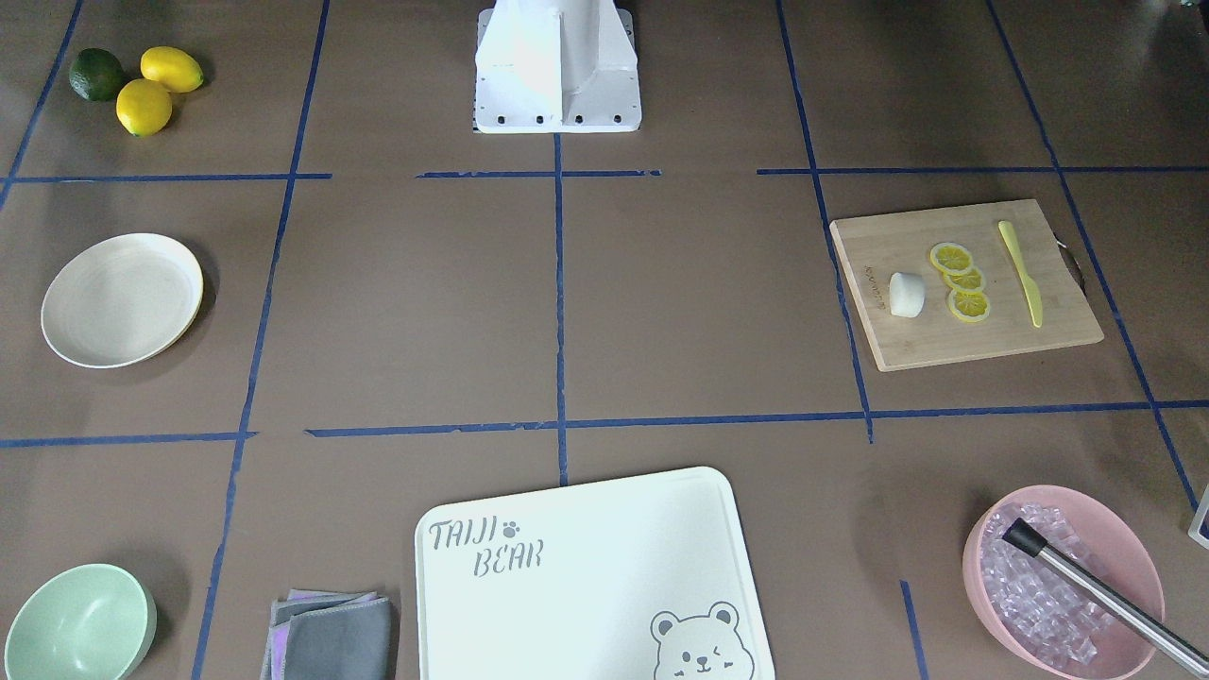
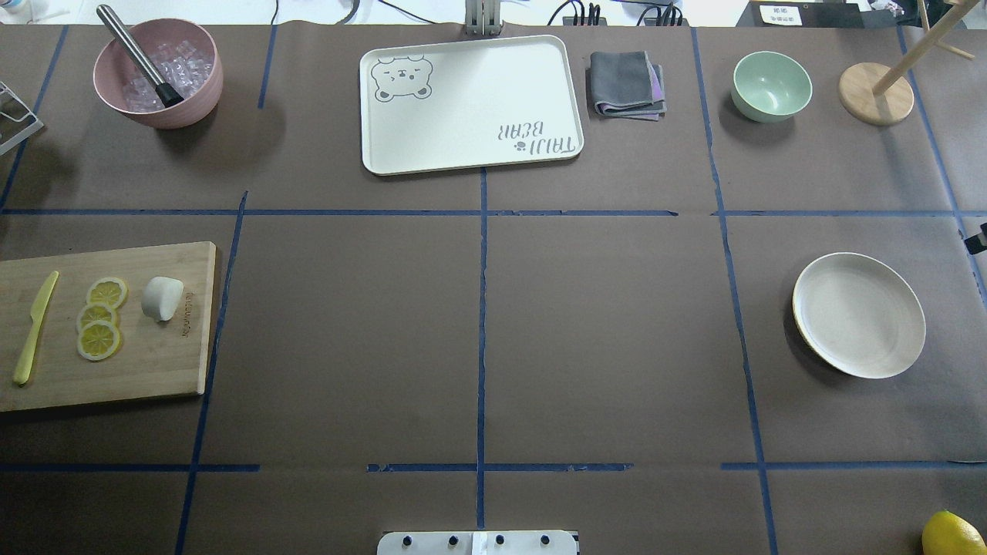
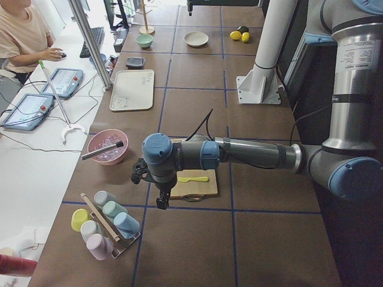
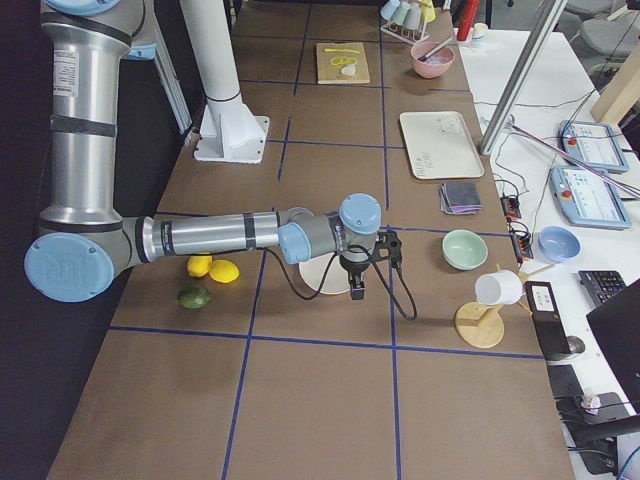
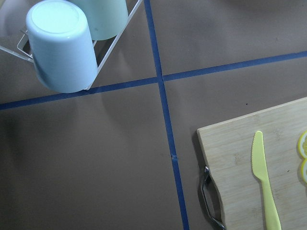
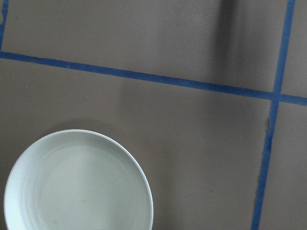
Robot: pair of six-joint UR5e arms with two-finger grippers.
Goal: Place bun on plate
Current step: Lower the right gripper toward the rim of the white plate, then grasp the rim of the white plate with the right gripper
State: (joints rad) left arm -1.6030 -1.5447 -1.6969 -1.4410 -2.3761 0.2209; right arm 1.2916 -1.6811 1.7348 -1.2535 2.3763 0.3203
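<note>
Nearest the robot: white base plate (image 2: pixel 478 542) at the table edge. On its right, near row: two yellow lemons (image 1: pixel 144 106) and a dark green lime (image 1: pixel 96 74), bunched and touching.

Middle row, robot's left: rectangular bamboo cutting board (image 2: pixel 154 362) with a metal handle at its outer end.
- The small smooth white bun (image 2: pixel 162 297) sits on the board at the end nearest table centre, just beside three overlapping yellow lemon slices (image 2: pixel 99 339).
- A pale yellow plastic knife (image 2: pixel 35 327) lies on the other side of the slices, toward the handle.

The left gripper (image 3: pixel 160 203) hangs off a near-horizontal arm just past the board's handle end, above the table, near a rack of pastel cups (image 3: pixel 108 224). It's seen only from the side, so I can't tell how its jaws stand.

Middle row, robot's right: round shallow cream-white plate (image 2: pixel 858 314), well apart from the bun, across the full table width. The right gripper (image 4: pixel 357 292) hangs by the plate's edge. Side view only again, so I can't tell its jaw gap.

Far row, left to right from the robot:
- pink bowl (image 2: pixel 197 96) of clear ice cubes (image 2: pixel 181 62), with a black-tipped metal rod (image 2: pixel 137 52) leaning in it
- white rectangular bear-printed tray (image 2: pixel 470 108)
- folded grey cloth (image 2: pixel 626 83)
- mint-green bowl (image 2: pixel 771 85)
- round wooden stand (image 2: pixel 875 92)
</note>
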